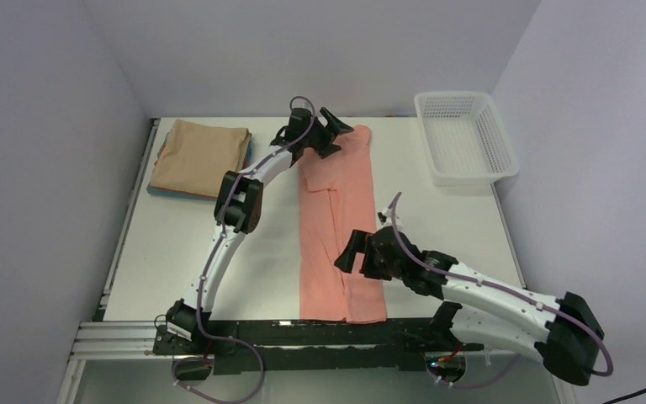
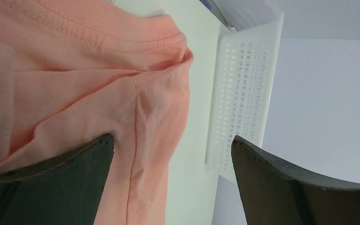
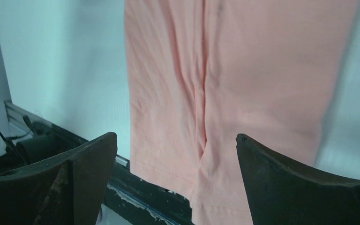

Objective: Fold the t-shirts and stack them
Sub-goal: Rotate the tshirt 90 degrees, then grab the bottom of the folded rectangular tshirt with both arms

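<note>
Bare table (image 1: 177,252) is seen left of the salmon-pink t-shirt (image 1: 324,244), and a narrower strip to its right; its hem reaches the table's front edge and seems to overhang it slightly, though this is poorly shown; a white mesh basket (image 1: 464,139) stands well off to its far right; a folded tan t-shirt (image 1: 198,156) tops a stack with a blue edge (image 1: 153,190) to its far left; the left gripper (image 1: 333,131) is held over its far end, the right gripper (image 1: 350,252) over its near half, both jaws spread wide, nothing grasped; the shirt is folded into a long strip, its long axis running near to far, hem nearest the arm bases.
</note>
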{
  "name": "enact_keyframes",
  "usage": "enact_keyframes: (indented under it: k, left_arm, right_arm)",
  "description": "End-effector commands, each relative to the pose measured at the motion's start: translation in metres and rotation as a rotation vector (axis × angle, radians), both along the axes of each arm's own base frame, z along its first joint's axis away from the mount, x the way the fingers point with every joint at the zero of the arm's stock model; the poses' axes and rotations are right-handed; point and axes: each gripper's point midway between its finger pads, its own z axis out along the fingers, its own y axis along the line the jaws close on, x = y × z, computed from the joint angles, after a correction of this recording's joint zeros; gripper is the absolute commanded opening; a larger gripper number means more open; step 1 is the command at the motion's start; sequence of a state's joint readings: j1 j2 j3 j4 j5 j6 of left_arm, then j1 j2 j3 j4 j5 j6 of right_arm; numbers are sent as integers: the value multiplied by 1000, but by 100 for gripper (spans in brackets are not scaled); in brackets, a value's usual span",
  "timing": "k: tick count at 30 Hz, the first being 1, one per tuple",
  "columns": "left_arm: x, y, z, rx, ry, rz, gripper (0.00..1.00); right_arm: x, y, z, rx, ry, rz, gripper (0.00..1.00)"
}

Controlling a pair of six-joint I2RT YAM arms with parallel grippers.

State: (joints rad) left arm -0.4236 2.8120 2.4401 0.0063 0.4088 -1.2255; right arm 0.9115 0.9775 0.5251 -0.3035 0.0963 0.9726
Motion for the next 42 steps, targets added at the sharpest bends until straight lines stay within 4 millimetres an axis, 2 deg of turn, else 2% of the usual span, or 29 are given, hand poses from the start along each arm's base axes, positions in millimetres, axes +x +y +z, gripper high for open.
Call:
enact_keyframes:
  k: [1,3,7,9,10,11,12,14,16,18,23,26,28,31,33,35,37,40,42]
  left_arm:
    - [18,18,12,45,-67,46,99]
    - [10,15,43,61,-142,-10,99]
    - [-23,18,120,154,-308,-107,99]
    - [-49,20,163,217,-403,-147,99]
    - [-64,22,179,251,-432,-168,99]
    - [-81,24,193,283,-459,-191,99]
    - [-104,26,218,300,-505,-215,100]
    - [-143,34,222,366,-507,-260,99]
    - [-186,49,202,453,-451,-285,99]
    - [-232,70,157,562,-345,-281,99]
    - [-359,94,81,642,-193,-397,100]
    - [-424,109,44,674,-99,-462,99]
    - [-458,117,29,672,-62,-504,99]
    - [-493,120,14,633,-27,-583,99]
    - [-507,124,0,620,31,-613,93]
    - [-522,118,-8,559,68,-656,87]
    - [-539,108,-9,486,73,-712,86]
    - [-551,106,-17,493,110,-734,82]
    - [-555,108,-26,525,153,-738,74]
  right_arm:
    - [7,-27,6,15,-51,-160,100]
    - [6,-32,7,15,-63,-165,100]
    - [5,-44,7,-49,-50,-193,100]
    - [4,-49,4,-93,-30,-202,100]
    - [4,-50,5,-110,-23,-196,100]
    - [3,-51,5,-125,-16,-189,100]
    - [2,-54,4,-146,-3,-190,100]
    - [-2,-62,2,-187,35,-215,100]
    - [-7,-73,-3,-227,79,-246,100]
    - [-16,-80,-7,-253,118,-241,100]
    - [-37,-82,-8,-257,190,-146,100]
    - [-49,-86,-13,-284,226,-90,100]
    - [-57,-85,-19,-285,262,-67,100]
    - [-63,-84,-27,-273,299,-68,100]
    - [-64,-88,-35,-278,317,-98,97]
    - [-66,-88,-40,-267,329,-115,94]
    - [-68,-84,-43,-236,340,-118,92]
    - [-70,-81,-45,-207,345,-114,88]
    - [-69,-80,-45,-201,339,-108,86]
